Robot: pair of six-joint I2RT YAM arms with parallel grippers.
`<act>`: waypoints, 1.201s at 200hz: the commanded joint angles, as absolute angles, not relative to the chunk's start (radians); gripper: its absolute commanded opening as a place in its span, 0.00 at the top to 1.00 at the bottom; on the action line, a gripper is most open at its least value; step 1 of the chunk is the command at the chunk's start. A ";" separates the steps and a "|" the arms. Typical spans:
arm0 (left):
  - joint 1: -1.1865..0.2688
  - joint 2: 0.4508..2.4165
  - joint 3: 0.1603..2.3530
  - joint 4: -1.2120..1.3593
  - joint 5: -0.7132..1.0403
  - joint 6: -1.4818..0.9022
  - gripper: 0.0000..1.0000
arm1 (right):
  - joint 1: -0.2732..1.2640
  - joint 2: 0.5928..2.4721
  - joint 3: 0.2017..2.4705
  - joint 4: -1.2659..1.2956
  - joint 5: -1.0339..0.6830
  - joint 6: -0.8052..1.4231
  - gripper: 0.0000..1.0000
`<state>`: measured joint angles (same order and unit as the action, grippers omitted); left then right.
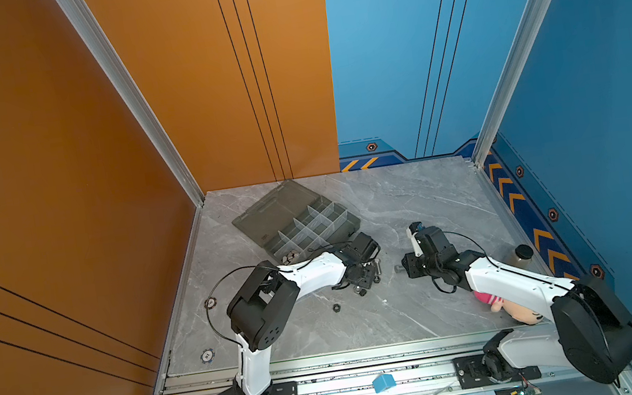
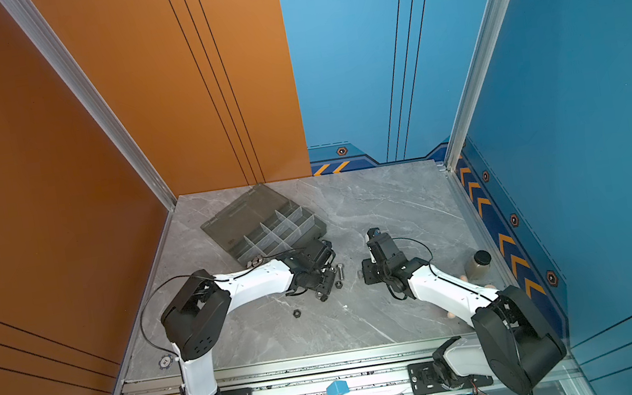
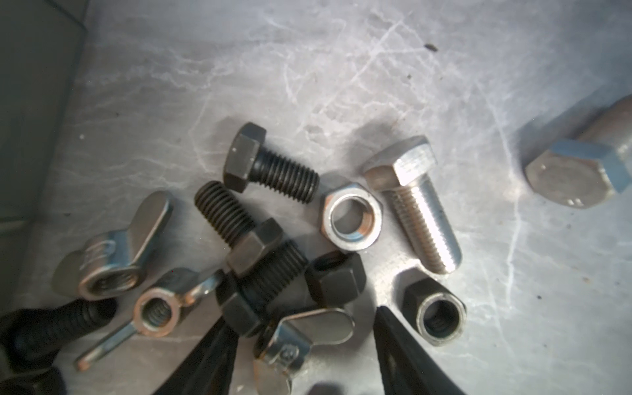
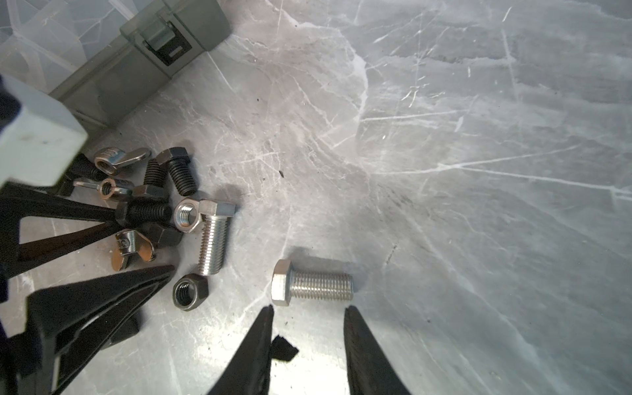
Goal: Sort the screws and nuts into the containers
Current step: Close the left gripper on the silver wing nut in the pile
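Note:
A pile of screws and nuts lies on the marble table: black screws (image 3: 270,164), a silver screw (image 3: 417,205), a silver nut (image 3: 352,217), black nuts (image 3: 434,314) and wing nuts (image 3: 113,253). My left gripper (image 3: 301,313) (image 1: 364,284) is down in the pile, its jaws open either side of a silver wing nut (image 3: 307,337). My right gripper (image 4: 309,318) (image 1: 402,268) stands open and empty, just short of a lone silver screw (image 4: 314,285). The containers (image 1: 309,224) are behind the left arm, lid laid open; one near compartment holds silver pieces (image 1: 291,256).
A single black nut (image 1: 336,308) lies apart toward the front. A black-capped bottle (image 1: 522,253) stands at the right edge, and a pink plush toy (image 1: 488,300) lies partly under the right arm. A blue block (image 1: 383,383) rests on the front rail.

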<state>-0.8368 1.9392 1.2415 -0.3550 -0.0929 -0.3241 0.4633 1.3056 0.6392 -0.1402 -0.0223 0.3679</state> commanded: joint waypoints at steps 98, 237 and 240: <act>-0.826 1.942 1.197 -0.387 -0.028 -0.288 0.53 | 0.456 1.338 0.644 -0.118 -0.027 0.392 0.63; -0.821 1.910 1.146 -0.396 -0.022 -0.241 0.52 | 0.456 1.335 0.642 -0.124 -0.027 0.396 0.62; -0.821 1.909 1.145 -0.396 -0.019 -0.238 0.52 | 0.456 1.335 0.641 -0.124 -0.028 0.396 0.62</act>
<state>-0.8291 1.9091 1.1866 -0.3073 -0.0731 -0.2649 0.4633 1.3289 0.6392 -0.1364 -0.0227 0.3763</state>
